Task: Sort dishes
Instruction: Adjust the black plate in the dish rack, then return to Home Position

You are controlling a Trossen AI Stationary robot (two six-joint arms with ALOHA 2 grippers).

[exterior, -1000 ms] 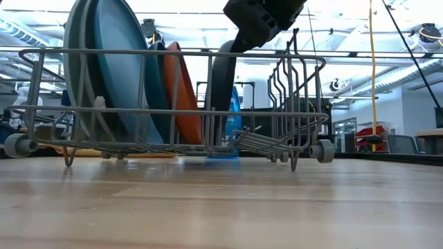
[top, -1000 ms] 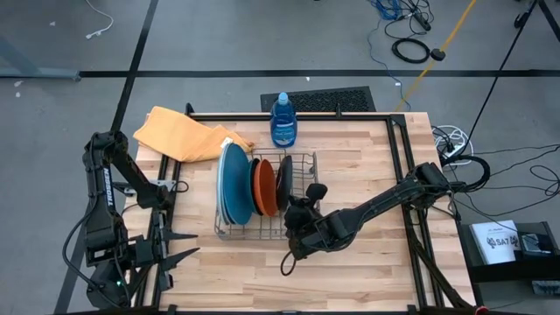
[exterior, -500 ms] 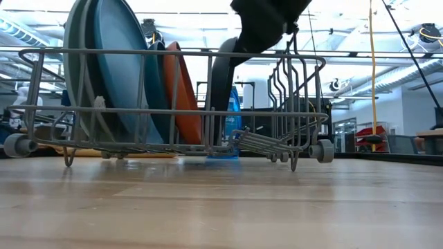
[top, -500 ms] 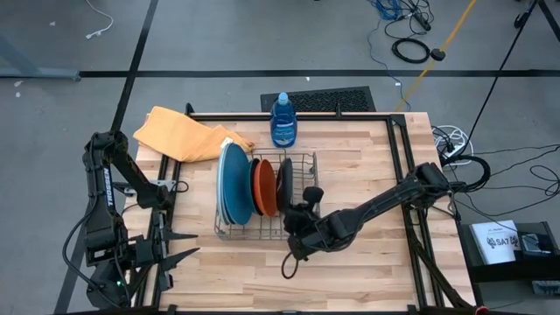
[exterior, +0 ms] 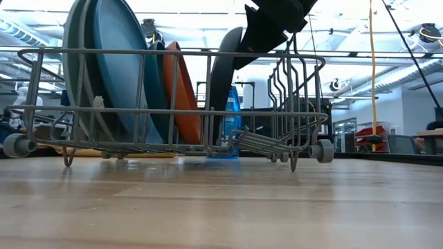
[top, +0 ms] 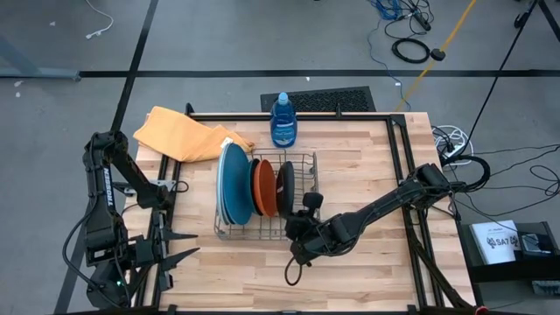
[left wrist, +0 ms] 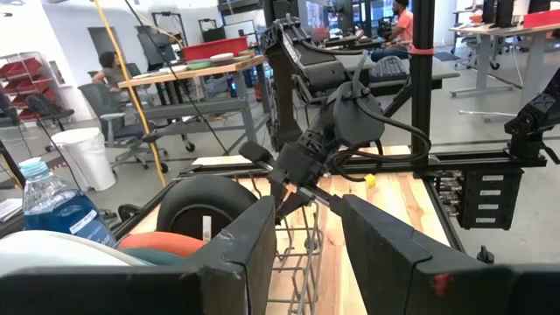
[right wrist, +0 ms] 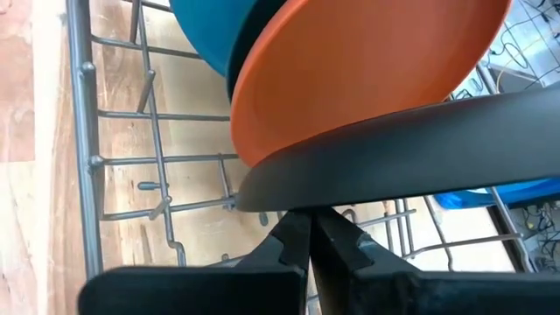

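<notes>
Your right gripper (top: 296, 213) pinched the rim of the black plate (exterior: 225, 83), which stood on edge in the rack (top: 300, 229) beside the orange plate (right wrist: 350, 79). Judged step: seating it. Next, part the fingers and back away cleanly; left gripper (left wrist: 302, 236) sat parted, idle off-table.

Grey floor (top: 70, 44) crossed by black tape lines (top: 262, 73), cables (top: 409, 48) coiled on it. Beyond the table, desks (left wrist: 184, 74) hold red bins (left wrist: 214, 45), a white waste bin (left wrist: 83, 157) stands by office chairs (left wrist: 109, 109), and seated people (left wrist: 402, 22) work under bright ceiling lights (exterior: 173, 14).
</notes>
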